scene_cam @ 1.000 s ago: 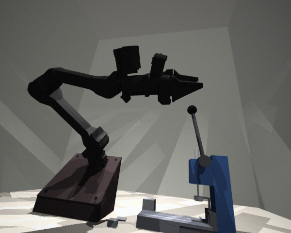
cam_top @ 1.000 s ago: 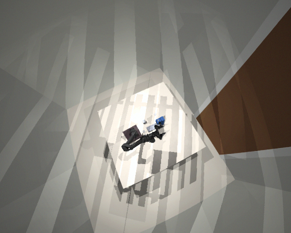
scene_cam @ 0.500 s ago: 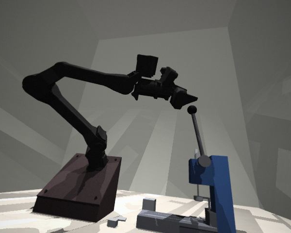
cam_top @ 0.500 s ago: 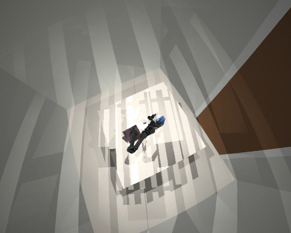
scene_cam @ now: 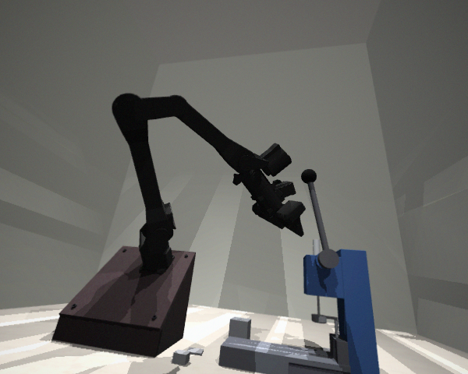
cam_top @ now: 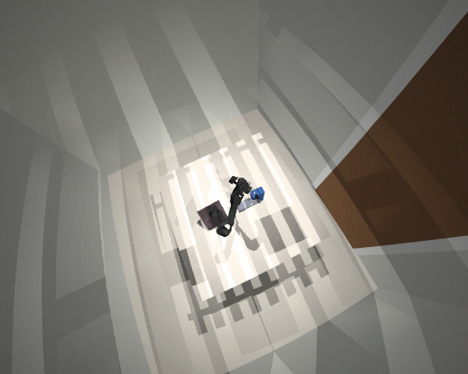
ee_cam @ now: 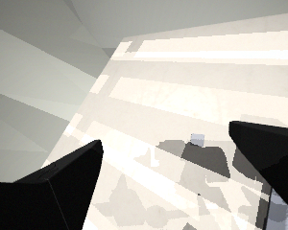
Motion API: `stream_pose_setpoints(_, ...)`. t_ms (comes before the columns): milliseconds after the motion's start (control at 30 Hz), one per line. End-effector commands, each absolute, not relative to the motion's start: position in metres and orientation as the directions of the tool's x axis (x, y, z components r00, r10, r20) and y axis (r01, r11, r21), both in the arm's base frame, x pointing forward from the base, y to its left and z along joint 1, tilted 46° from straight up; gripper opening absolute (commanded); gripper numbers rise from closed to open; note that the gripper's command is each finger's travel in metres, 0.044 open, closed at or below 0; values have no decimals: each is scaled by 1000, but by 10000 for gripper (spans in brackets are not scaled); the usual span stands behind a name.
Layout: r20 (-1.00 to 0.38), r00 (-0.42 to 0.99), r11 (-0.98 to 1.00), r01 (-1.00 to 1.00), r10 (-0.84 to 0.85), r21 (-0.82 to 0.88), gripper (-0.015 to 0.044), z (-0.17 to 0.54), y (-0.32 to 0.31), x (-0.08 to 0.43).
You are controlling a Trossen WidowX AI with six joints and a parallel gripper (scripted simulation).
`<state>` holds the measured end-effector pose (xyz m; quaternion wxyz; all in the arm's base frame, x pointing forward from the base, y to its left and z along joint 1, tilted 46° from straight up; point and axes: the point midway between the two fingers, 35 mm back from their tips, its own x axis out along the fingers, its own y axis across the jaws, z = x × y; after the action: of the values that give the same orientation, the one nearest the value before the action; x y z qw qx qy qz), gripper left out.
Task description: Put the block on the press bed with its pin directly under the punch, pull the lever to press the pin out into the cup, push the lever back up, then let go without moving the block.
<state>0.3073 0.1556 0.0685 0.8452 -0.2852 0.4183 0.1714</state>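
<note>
The jaws are hanging spread and unloaded near the upright lever; the blue press is standing on the tabletop.

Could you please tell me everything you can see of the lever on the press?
The lever is a slim, straight grey rod, smooth and metallic-looking, topped by a round black knob. Its lower end meets a round grey hub on the side of the blue press head. It stands raised, the knob leaning toward the robot's side. The open gripper appears not to touch it.
</note>
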Motion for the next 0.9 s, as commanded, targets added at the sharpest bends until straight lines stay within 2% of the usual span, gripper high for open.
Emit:
stream_pose_setpoints(0,-878,462,637,-641,-124,-428,440,22,137,292)
stream_pose_setpoints(167,-880,262,360,-837,-396,-412,440,-34,100,259)
stream_pose_setpoints(367,-729,83,40,-988,-679,-150,440,-71,54,217)
stream_pose_setpoints(433,-705,70,11,-994,-706,-109,440,-74,49,213)
stream_pose_setpoints(867,-704,70,10,-994,-707,-109,440,-95,31,215)
